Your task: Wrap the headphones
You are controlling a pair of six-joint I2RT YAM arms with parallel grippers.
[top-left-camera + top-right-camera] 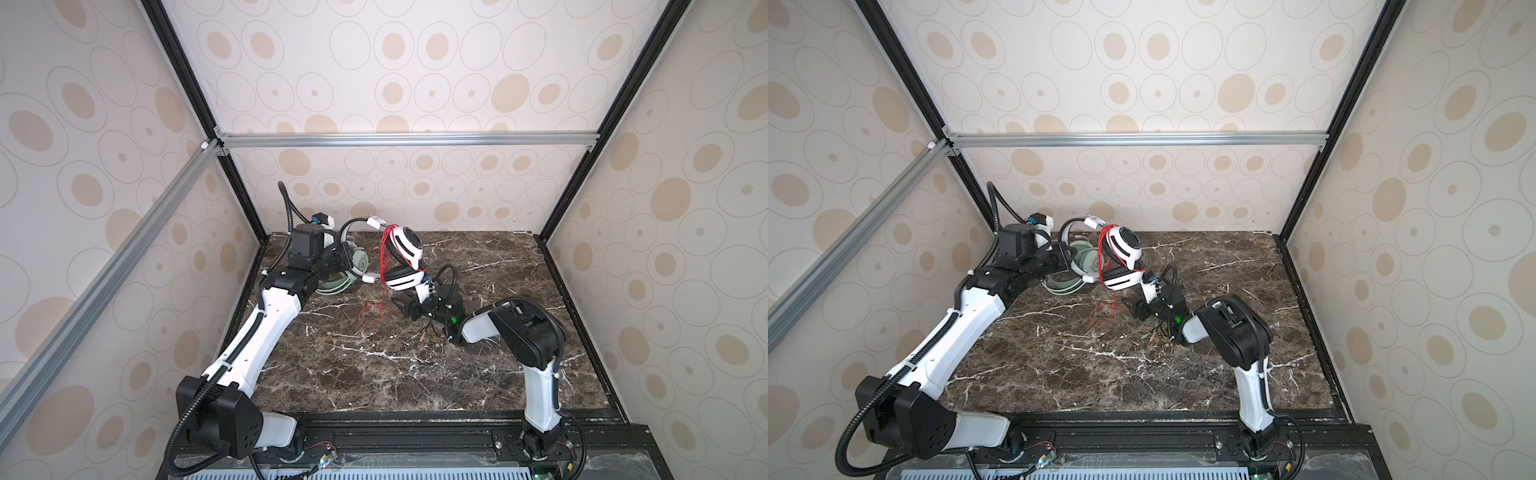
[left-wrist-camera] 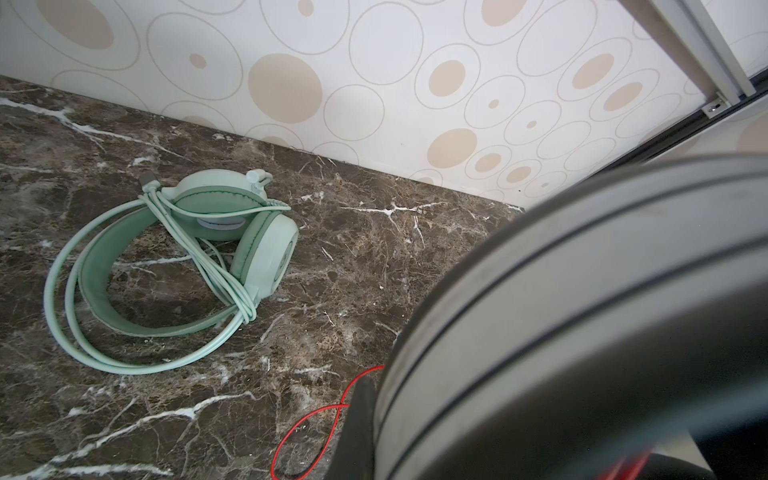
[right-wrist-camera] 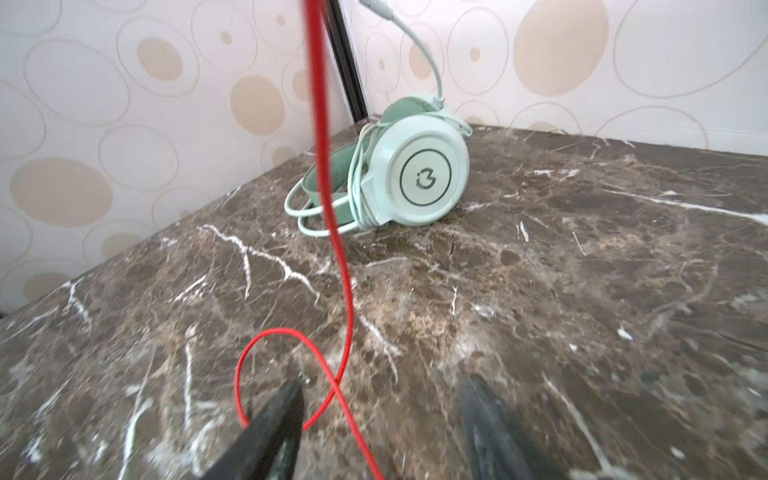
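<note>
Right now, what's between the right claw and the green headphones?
In the right wrist view, only the red cable hangs and loops on the marble table between the right gripper and the green headphones.

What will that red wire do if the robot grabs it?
Probably flop: the red cable hangs limp from the raised white-and-black headset and loops on the table. It looks thin, so likely light and easy to snag.
</note>
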